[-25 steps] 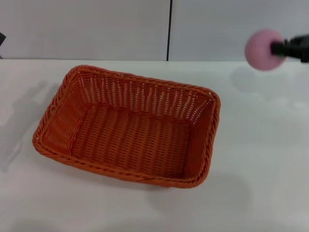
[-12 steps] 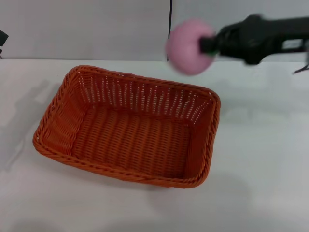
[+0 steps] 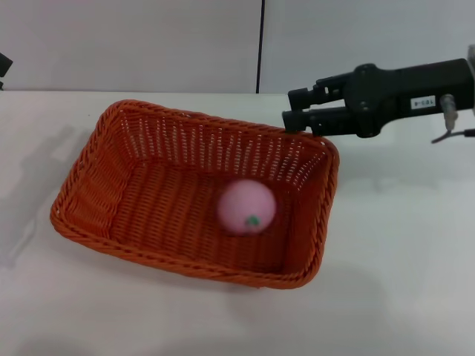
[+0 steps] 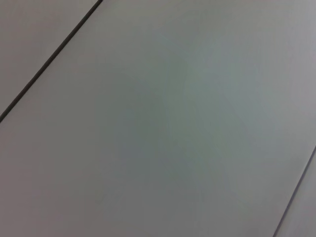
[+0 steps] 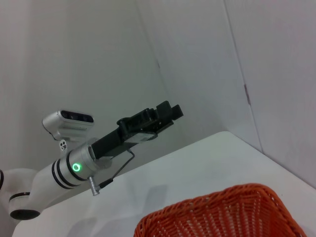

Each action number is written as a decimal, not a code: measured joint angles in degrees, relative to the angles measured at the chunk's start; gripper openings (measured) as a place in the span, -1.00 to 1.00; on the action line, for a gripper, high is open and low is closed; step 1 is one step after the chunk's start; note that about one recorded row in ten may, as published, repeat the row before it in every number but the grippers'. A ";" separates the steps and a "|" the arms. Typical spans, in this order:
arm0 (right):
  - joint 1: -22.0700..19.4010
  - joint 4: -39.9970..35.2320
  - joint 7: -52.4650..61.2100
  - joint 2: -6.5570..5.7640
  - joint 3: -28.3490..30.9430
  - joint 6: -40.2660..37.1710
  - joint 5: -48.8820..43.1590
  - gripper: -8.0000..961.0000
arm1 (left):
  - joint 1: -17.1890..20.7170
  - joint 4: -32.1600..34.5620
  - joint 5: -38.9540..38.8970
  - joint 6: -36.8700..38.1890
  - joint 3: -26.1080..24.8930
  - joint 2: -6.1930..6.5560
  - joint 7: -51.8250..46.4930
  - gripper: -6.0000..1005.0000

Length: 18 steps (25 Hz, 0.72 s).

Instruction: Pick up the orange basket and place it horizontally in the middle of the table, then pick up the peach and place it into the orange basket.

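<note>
The orange basket point(image 3: 148, 193) lies lengthwise across the middle of the white table point(image 3: 401, 252); its rim point(image 5: 222, 210) also shows in the right wrist view. The pink peach point(image 3: 246, 207) is inside the basket, right of its centre, with its green mark facing forward. My right gripper point(image 3: 291, 108) hovers open and empty above the basket's far right corner, its arm reaching in from the right. My left gripper point(image 5: 159, 115) is held up in the air beyond the table's left side, seen from the right wrist camera.
A grey panelled wall point(image 3: 148, 44) with a dark vertical seam stands behind the table. The left wrist view shows only wall panels point(image 4: 158, 118). A dark bit of the left arm point(image 3: 3, 65) pokes in at the head view's left edge.
The right arm carried the peach leftward from the far right to above the basket, then opened. The peach left the gripper and is now inside the basket.
</note>
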 joint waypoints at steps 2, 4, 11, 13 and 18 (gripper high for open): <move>-0.89 -0.06 0.00 -0.14 0.11 -0.12 0.20 -0.41 | 0.02 0.00 0.00 -0.03 -0.01 0.00 0.00 -0.09; -1.75 -0.35 -0.02 -0.18 0.60 -0.27 0.32 -0.24 | 0.02 -0.03 0.00 -0.07 -0.03 0.00 0.02 -0.09; -7.23 0.58 -5.54 0.14 7.14 -2.27 5.01 0.42 | -0.14 -0.06 0.00 0.04 0.05 0.00 0.04 -0.09; -9.86 1.76 -8.73 0.18 9.11 -2.38 8.48 0.42 | -0.20 -0.33 0.00 0.07 0.10 0.00 0.59 -0.09; -16.85 8.30 -19.65 0.20 16.50 -2.80 16.97 0.43 | -0.29 -2.16 0.00 0.41 -0.06 -0.06 4.34 -0.09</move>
